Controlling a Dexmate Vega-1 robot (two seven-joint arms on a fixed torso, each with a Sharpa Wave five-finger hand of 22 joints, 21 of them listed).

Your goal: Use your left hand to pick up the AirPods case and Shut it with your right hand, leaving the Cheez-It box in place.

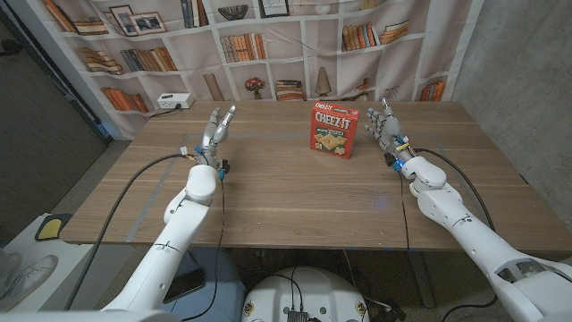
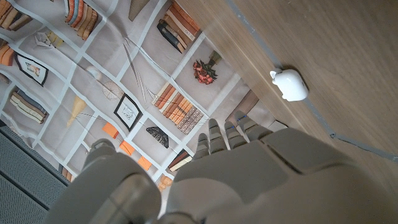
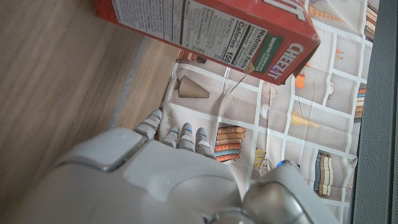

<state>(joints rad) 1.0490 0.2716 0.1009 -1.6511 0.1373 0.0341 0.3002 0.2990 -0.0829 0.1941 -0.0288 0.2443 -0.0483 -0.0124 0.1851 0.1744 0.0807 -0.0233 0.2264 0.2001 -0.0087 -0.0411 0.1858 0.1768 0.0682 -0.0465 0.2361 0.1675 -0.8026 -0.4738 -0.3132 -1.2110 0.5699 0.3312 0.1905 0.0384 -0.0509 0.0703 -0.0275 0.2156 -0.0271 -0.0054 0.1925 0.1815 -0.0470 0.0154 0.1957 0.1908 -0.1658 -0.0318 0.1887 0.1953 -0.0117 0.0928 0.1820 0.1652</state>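
1. AirPods case (image 2: 290, 84) is sitting on the table (image 1: 268, 188) just ahead of your left hand (image 1: 214, 128), lid looking open.
2. Left hand's fingers are apart, gripping nothing; approach low & grip the base.
3. Right hand (image 1: 382, 125) is waiting empty, fingers apart, beside the Cheez-It box (image 1: 334, 129); keep off it.

The head view looks down from above over the brown wooden table (image 1: 295, 192) toward the printed bookshelf backdrop (image 1: 295, 45). Each wrist view sits close behind its own hand, turned, sharing that backdrop with it.
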